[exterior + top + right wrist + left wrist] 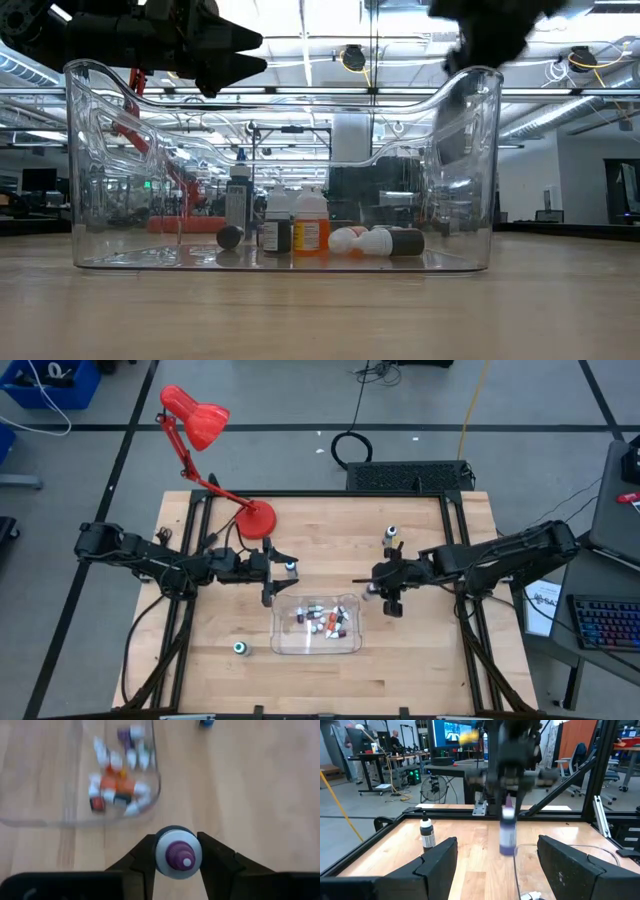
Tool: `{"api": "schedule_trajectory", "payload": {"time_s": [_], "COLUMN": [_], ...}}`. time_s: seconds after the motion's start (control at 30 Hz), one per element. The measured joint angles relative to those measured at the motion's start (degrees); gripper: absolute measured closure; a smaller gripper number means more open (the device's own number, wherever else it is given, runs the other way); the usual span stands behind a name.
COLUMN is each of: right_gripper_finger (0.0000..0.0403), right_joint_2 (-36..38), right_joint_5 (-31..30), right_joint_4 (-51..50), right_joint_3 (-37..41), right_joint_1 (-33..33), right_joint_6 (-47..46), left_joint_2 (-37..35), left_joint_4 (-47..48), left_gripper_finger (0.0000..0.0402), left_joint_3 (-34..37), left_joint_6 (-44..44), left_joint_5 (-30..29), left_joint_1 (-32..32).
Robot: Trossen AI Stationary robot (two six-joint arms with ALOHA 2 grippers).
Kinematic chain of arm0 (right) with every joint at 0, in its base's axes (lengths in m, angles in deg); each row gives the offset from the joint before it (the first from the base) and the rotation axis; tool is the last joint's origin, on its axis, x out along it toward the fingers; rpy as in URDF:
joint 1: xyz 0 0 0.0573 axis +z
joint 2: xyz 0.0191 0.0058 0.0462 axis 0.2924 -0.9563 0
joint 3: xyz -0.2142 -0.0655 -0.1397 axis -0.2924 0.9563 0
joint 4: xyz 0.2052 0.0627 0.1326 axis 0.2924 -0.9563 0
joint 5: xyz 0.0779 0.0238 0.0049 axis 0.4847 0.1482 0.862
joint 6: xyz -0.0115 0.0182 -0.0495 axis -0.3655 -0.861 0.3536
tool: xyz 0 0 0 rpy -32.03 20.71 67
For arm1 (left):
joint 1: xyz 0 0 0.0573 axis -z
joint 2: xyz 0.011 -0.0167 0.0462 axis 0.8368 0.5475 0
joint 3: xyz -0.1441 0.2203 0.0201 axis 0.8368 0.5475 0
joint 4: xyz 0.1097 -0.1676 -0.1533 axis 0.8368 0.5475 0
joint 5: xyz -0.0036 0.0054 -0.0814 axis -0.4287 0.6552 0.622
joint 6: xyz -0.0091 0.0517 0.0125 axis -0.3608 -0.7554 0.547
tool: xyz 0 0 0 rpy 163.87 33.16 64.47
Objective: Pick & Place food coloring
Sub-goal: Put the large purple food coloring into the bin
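Note:
The clear tray (285, 643) sits near the table's middle and holds several small food coloring bottles (322, 619), seen lying and standing in the low view (310, 232). My right gripper (380, 592) hovers just right of the tray, shut on a purple bottle (178, 853). My left gripper (276, 577) is open at the tray's far-left corner, level, with nothing between its fingers (497, 857). A blue-capped bottle (291, 567) stands on the table by its far finger. One more bottle (240, 649) stands left of the tray, and another (392, 535) toward the far right. My right gripper pinches the purple bottle between its two fingers (212, 854) at its white upper collar (161, 854), just below the purple tip. The fingers come from above, pointing down. The bottle (507, 832) hangs upright below them and appears clear of the table, beside the tray's right end.
A red desk lamp (200, 420) stands on its base (256, 517) at the far left of the table. Black frame rails (456, 550) run along the table's sides. Bare wood (420, 650) lies right of the tray. People stand in the room beyond (395, 740).

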Motion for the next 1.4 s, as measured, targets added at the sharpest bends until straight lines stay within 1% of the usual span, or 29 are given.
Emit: {"api": "schedule_trajectory", "payload": {"time_s": [0.13,0.2,0.23,0.33,0.47,0.57,0.7,0.93,1.03,1.17,1.4], "right_gripper_finger": [0.0298,0.0298,0.0298,0.0298,0.0298,0.0298,0.0298,0.0298,0.0298,0.0298,0.0298], "right_joint_2": [-3.5,-7.3,-9.8,-18.4,-28.8,-33.9,-36.7,-37.1,-37.1,-37.2,-37.1], "right_joint_5": [-5.2,-6.8,-6.6,-3.0,2.9,5.7,7.0,9.6,10.2,10.2,10.2], "right_joint_4": [-8.1,-11.6,-13.2,-17.1,-18.5,-18.1,-17.2,-14.3,-13.3,-8.1,-4.2], "right_joint_3": [-12.9,-20.5,-24.1,-32.9,-38.6,-39.7,-39.8,-39.2,-36.8,-32.9,-30.4], "right_joint_1": [1.9,3.1,3.6,5.3,8.5,10.6,11.9,12.1,11.6,10.8,10.4], "right_joint_6": [2.4,3.8,4.2,5.5,7.9,8.5,6.5,5.2,5.3,5.5,7.2], "left_joint_2": [0.0,0.0,0.0,0.0,0.0,0.0,0.0,0.0,0.0,0.0,0.0], "left_joint_4": [0.0,0.0,0.1,0.2,0.3,0.3,0.5,0.7,0.7,0.8,0.8], "left_gripper_finger": [0.0128,0.0128,0.0128,0.0128,0.0128,0.0128,0.0128,0.0128,0.0128,0.0128,0.0128], "left_joint_3": [0.0,0.0,0.0,0.0,0.0,0.0,0.0,0.0,0.0,0.0,0.0], "left_joint_6": [0.0,0.0,0.0,0.0,0.1,0.2,0.3,0.3,0.3,0.3,0.3], "left_joint_5": [0.0,0.0,0.0,0.0,0.0,0.0,0.0,0.0,0.0,0.0,0.0], "left_joint_1": [0.0,0.0,0.0,0.0,0.0,0.0,0.0,0.0,0.0,0.0,0.0]}}
